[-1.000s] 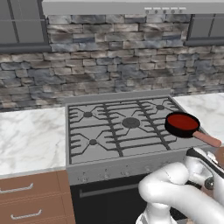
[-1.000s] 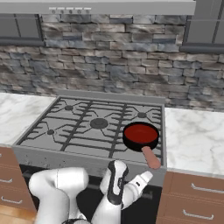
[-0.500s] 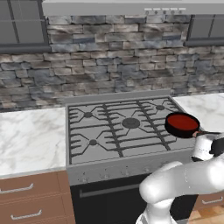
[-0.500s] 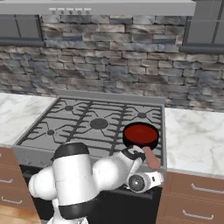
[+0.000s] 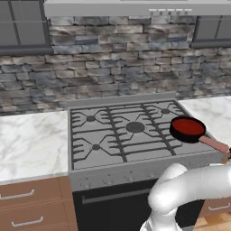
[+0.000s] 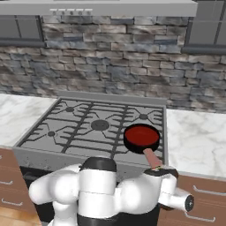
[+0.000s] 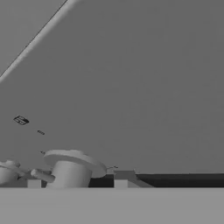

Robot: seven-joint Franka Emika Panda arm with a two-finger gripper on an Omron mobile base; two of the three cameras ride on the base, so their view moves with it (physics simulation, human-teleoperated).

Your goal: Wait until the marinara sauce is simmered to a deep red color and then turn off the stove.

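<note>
The marinara sauce (image 5: 187,127) (image 6: 141,135) is a smooth deep red disc in a small black skillet on the front right burner of the stove (image 5: 113,146) (image 6: 75,134). The skillet's reddish handle (image 5: 214,144) (image 6: 152,158) sticks out over the front right corner. My gripper (image 7: 77,184) faces the stove's grey front panel. A round grey knob (image 7: 72,168) sits between its two fingertips, with narrow gaps on both sides. My arm (image 6: 132,194) bends low to the stove's front right, below the handle.
White marble counters (image 5: 31,144) (image 6: 198,141) flank the stove, with brown drawers (image 5: 27,198) beneath. A stone wall (image 6: 114,62) and a range hood (image 6: 119,6) rise behind. A second knob (image 7: 6,174) lies just left of the one between my fingers.
My arm has swung down and to the right, from in front of the oven door to the front right of the stove. The skillet and sauce have not moved.
</note>
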